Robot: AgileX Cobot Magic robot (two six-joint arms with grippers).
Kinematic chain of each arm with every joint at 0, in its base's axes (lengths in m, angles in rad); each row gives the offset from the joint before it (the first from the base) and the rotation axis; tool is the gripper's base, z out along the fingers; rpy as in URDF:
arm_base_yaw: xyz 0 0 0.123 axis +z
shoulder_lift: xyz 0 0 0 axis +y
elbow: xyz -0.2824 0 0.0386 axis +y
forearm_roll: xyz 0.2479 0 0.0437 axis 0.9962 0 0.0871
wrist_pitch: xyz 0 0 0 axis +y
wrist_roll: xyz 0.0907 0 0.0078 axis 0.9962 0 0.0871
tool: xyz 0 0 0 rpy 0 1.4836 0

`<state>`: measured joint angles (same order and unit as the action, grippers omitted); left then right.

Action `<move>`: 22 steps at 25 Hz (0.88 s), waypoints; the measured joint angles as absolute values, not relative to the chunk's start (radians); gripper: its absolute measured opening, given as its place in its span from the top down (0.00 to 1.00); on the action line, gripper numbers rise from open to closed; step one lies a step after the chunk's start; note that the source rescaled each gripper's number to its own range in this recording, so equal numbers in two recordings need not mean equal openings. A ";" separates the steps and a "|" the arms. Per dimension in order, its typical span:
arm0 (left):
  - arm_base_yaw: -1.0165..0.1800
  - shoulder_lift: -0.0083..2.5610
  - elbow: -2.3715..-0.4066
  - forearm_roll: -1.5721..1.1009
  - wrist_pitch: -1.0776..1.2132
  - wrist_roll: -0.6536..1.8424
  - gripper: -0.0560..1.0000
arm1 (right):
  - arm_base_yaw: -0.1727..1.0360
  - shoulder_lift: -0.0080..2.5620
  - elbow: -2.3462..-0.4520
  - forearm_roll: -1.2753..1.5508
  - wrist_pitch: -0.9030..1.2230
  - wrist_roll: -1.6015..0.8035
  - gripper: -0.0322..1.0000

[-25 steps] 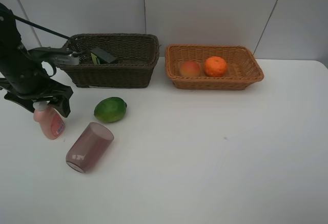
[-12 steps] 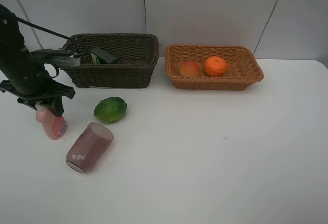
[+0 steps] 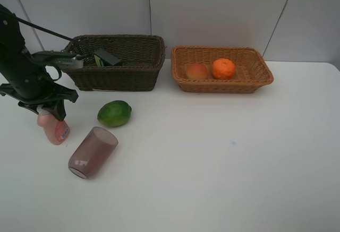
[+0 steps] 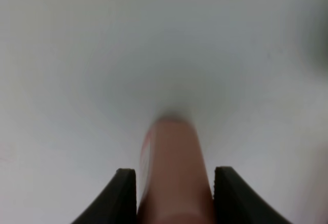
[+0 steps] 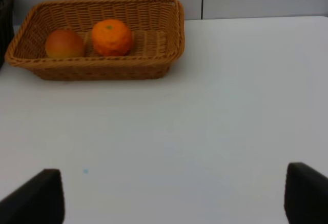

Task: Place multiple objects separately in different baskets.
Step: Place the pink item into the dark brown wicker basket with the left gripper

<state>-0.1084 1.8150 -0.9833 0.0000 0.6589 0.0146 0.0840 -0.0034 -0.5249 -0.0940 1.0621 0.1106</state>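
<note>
My left gripper (image 3: pixel 45 109) is shut on the neck of the pink bottle (image 3: pixel 53 130), which stands on the table at the far left. In the left wrist view the pink bottle (image 4: pixel 173 152) fills the gap between the two black fingers (image 4: pixel 123 193). A green round fruit (image 3: pixel 114 113) and a purple cup (image 3: pixel 93 152) on its side lie nearby. The dark basket (image 3: pixel 119 78) holds a dark box-like item (image 3: pixel 106 58). A peach (image 3: pixel 197 71) and an orange (image 3: pixel 223 68) lie in the light basket (image 3: pixel 223 86). My right gripper (image 5: pixel 169 193) is open and holds nothing.
Both baskets stand side by side along the back wall. The right wrist view shows the light basket (image 5: pixel 102 71) with the orange (image 5: pixel 111 37) and peach (image 5: pixel 64 43), with bare white table between it and the gripper.
The left gripper's fingers have closed onto the pink bottle's neck, and the bottle still stands in about the same place. The right arm has not moved.
</note>
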 joint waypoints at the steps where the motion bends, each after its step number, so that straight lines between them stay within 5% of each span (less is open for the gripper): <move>1: -0.108 1.815 -0.983 0.000 0.660 0.015 0.93 | 0.084 -0.003 -0.525 -0.094 1.062 0.111 0.21; 14: -0.117 1.667 -1.293 0.000 0.841 -0.113 0.93 | 0.084 -0.003 -0.525 -0.094 1.062 0.110 0.21; 22: -0.234 1.666 -1.371 0.006 0.577 -0.114 0.93 | 0.084 -0.003 -0.525 -0.094 1.062 0.109 0.21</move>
